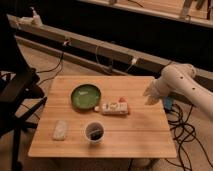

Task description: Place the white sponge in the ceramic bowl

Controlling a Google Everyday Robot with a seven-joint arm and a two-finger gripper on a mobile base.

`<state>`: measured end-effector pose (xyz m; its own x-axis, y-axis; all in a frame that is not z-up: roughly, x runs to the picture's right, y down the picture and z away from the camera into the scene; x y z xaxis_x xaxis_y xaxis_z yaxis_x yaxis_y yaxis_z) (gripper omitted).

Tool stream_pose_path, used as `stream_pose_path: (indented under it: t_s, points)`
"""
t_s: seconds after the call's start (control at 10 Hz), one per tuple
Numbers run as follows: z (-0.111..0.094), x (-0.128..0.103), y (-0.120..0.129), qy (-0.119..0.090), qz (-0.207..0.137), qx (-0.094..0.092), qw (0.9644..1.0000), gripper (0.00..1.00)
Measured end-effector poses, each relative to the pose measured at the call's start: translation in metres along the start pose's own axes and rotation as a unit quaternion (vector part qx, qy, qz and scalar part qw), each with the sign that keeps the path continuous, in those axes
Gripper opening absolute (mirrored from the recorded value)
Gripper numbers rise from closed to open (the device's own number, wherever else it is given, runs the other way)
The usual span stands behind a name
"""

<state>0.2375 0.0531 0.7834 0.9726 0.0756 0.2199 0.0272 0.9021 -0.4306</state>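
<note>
My gripper point(150, 94) hangs at the wooden bench's point(145, 135) right edge, and it's partly open. The small off-white speckled sponge point(60, 129) lies well left and nearer, long axis near-to-far.

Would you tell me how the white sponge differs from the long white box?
The white sponge is plain; the box carries red and green marks. The sponge is shorter and lies front-left; the box lies beside the ceramic bowl. Both lie flat, the sponge farther from the gripper at the right edge of the table.

High, distant view down onto table point(145, 131), hand point(150, 94) at right edge
</note>
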Motion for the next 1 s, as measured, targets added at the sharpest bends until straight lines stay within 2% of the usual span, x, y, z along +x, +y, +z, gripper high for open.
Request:
stream_pose_path:
  t_s: [0.1,0.3,0.4,0.5,0.6,0.7,0.8,0.9,1.0]
  points:
    - [-0.003,0.005,-0.001,-0.001,-0.006,-0.003,1.0000,0.49]
    - [-0.006,0.014,-0.001,-0.007,-0.016,-0.007,0.9998,0.67]
    - [-0.006,0.013,-0.002,-0.013,-0.040,-0.010,0.9991,0.76]
    - [-0.006,0.007,-0.003,-0.018,-0.063,-0.013,0.9977,0.79]
    - [-0.005,-0.005,-0.004,-0.026,-0.096,-0.016,0.9949,0.80]
    - [-0.004,-0.020,-0.005,-0.033,-0.129,-0.019,0.9909,0.80]
    - [-0.001,-0.043,-0.005,-0.041,-0.168,-0.021,0.9848,0.80]
    - [0.002,-0.065,-0.005,-0.050,-0.201,-0.023,0.9782,0.80]
    - [0.005,-0.093,-0.005,-0.061,-0.240,-0.025,0.9686,0.80]
